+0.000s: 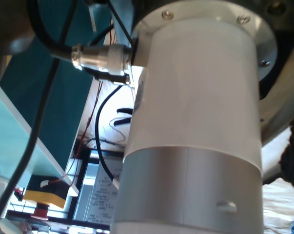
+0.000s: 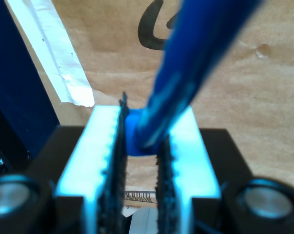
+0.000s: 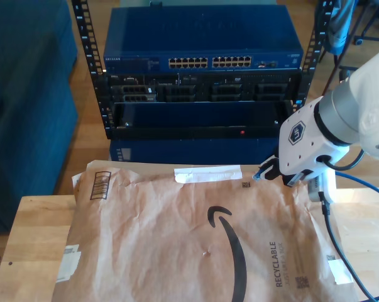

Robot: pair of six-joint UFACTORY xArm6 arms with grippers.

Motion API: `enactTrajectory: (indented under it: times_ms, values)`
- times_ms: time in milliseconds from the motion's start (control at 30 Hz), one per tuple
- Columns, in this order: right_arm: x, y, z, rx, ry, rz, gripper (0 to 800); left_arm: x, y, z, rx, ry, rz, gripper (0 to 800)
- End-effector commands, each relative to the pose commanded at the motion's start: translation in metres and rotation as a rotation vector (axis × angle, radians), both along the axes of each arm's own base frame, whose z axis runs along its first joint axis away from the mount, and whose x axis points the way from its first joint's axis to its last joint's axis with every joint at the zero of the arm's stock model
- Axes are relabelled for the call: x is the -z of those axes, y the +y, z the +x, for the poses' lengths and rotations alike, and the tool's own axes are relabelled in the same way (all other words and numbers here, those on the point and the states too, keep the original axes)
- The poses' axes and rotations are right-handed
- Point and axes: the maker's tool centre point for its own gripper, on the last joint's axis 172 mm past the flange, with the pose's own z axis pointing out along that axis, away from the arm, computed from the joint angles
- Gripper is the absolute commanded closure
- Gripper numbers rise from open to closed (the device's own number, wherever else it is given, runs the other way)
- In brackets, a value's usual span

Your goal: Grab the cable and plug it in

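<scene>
Above the brown paper mailing envelope (image 3: 176,245), my second gripper (image 2: 139,146) is clamped on the thin bright-blue network cable (image 2: 186,73) near its plug end. The grab looks done; plugging into the blue rack switch (image 3: 202,47) remains. My first gripper stands open.

White arm (image 3: 359,107), black-jawed end effector (image 2: 139,161)

We look at a black equipment rack (image 3: 98,94) holding a blue network switch (image 3: 202,41) with servers (image 3: 205,91) beneath it. A blue upholstered seat (image 3: 26,107) stands at the exterior view's left on a wooden floor (image 3: 88,148). Brown paper packaging (image 3: 176,239) covers a pale wooden table (image 3: 32,245).
</scene>
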Motion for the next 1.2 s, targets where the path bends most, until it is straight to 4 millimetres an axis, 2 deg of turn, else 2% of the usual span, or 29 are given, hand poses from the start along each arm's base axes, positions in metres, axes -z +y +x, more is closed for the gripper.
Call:
enactTrajectory:
  times_ms: [200,367,633,767,833,933,1067,1200]
  values:
    - [0.001,-0.001,-0.001,-0.001,0.001,-0.008,798,0.006,-0.007,-0.005,0.005,-0.034,0.003,0]
    - [0.001,-0.002,-0.001,-0.002,0.001,-0.009,798,0.021,-0.012,-0.01,-0.028,-0.041,0.028,0]
    - [0.008,-0.002,-0.005,-0.002,0.015,-0.011,798,0.034,-0.001,-0.015,-0.069,-0.052,0.131,0]
    - [0.009,-0.002,-0.005,-0.002,0.016,-0.012,798,0.044,-0.01,-0.019,-0.079,-0.068,0.128,0]
    - [0.01,-0.002,-0.006,-0.003,0.018,-0.012,798,0.048,-0.009,-0.02,-0.093,-0.07,0.143,0]
    - [0.013,-0.002,-0.008,-0.001,0.026,-0.012,798,0.06,-0.019,-0.021,-0.103,-0.071,0.137,0]
    - [0.018,-0.002,-0.009,0.001,0.027,-0.014,798,0.07,-0.012,-0.02,-0.111,-0.079,0.181,0]
    - [0.02,-0.003,-0.01,0.001,0.03,-0.016,798,0.089,-0.009,-0.023,-0.142,-0.082,0.24,0]
